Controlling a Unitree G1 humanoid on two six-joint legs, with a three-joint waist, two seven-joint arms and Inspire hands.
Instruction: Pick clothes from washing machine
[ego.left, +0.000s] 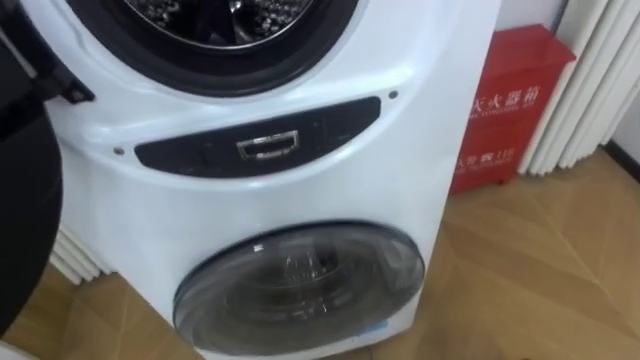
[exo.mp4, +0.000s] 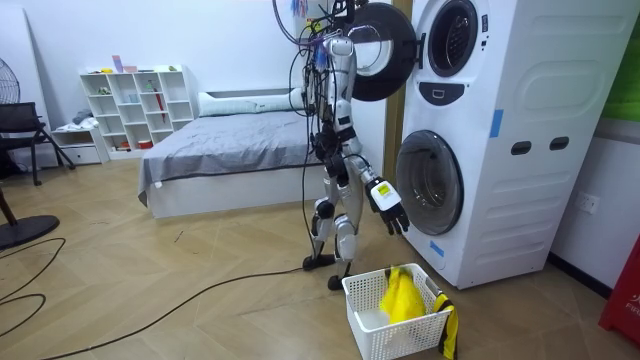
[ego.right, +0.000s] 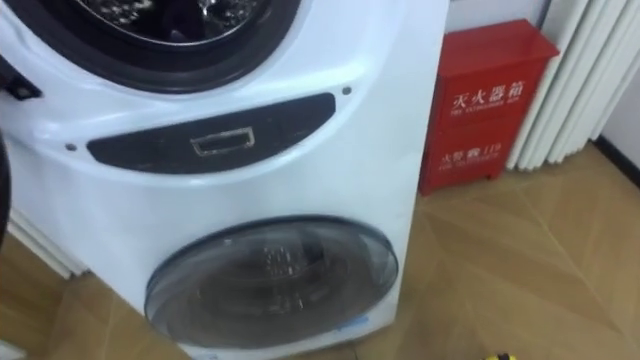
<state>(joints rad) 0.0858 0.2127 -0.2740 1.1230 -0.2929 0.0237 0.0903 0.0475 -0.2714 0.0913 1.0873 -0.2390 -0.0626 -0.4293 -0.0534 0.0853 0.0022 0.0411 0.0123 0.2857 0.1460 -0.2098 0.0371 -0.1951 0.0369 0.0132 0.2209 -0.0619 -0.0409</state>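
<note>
1. Room view: the robot was seen standing upright on the wooden floor (exo.mp4: 200, 260), close before a tall white washing machine (exo.mp4: 520, 200) and turned toward it.
2. The machine's upper door (exo.mp4: 385, 50), round and dark, was swung open beside the robot's head, and the upper drum opening (exo.mp4: 452, 35) was left uncovered.
3. The right hand (exo.mp4: 387, 208) was held low and forward, between the robot's thigh and the closed lower door (exo.mp4: 430, 185). Its fingers were hung loose and released, and nothing was grasped in it.
4. A white basket (exo.mp4: 390, 335) was set on the floor just before the machine, near the robot's feet.
5. A yellow cloth (exo.mp4: 402, 295) was lain inside the basket and rose above its rim. A second yellow and dark piece (exo.mp4: 447, 330) was draped at the basket's corner on the room view's right.
6. In the left eye view, the machine's front was looked down upon: a strip of perforated metal drum at the top, a dark control panel (ego.left: 260, 145) beneath it, and the glazed lower door under that.
7. A red cabinet (ego.left: 510, 110) was stood on the floor beside the machine, on the robot's right.
8. A bed (exo.mp4: 230, 140) and a white shelf unit (exo.mp4: 140, 105) were placed well behind the robot.
</note>
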